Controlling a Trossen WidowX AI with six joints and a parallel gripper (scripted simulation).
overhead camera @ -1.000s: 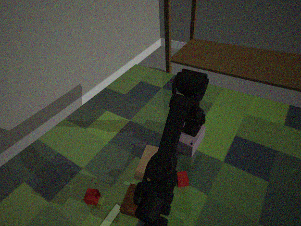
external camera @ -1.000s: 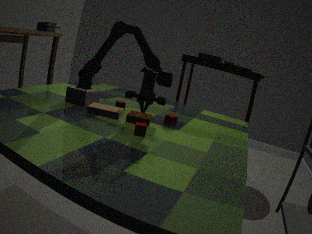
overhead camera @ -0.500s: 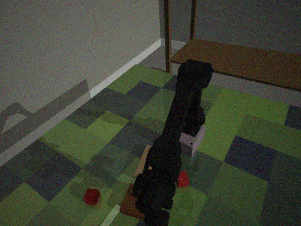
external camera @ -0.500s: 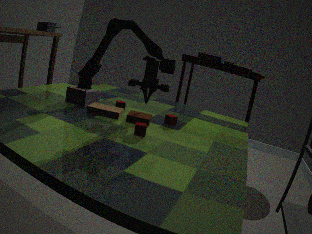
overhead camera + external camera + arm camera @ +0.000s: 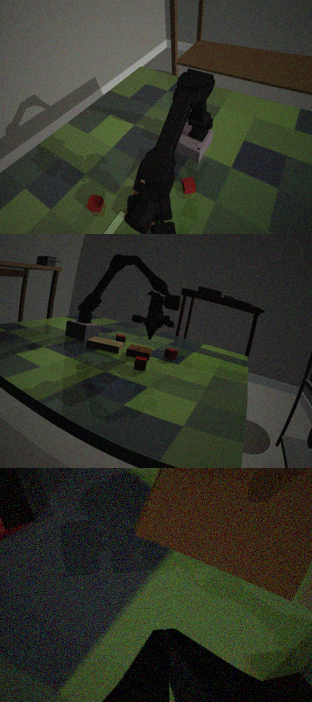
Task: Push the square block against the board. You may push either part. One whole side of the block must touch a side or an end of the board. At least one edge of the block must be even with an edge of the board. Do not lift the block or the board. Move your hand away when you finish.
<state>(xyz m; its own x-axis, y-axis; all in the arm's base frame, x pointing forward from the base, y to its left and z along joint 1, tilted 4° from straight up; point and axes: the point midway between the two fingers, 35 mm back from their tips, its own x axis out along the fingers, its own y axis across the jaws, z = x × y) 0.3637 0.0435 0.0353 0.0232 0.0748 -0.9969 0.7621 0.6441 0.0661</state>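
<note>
Top view: my arm (image 5: 165, 136) (image 5: 148, 274) obscures the block and board. Red cubes (image 5: 189, 185) (image 5: 95, 203) (image 5: 120, 337) (image 5: 140, 363) (image 5: 170, 354) (image 5: 10, 530) lie either side.

Exterior view: the block (image 5: 138, 350) (image 5: 230, 523) lies flat on the bench (image 5: 251, 125) (image 5: 156, 397) (image 5: 75, 613), at the board's (image 5: 105, 343) 4 o'clock, just beside its end. My hand (image 5: 150, 337) (image 5: 164, 639) hangs at the block's 1 o'clock, clenched and empty.

Wrist view: the block occupies 1 o'clock, apart from my fingertips.
</note>
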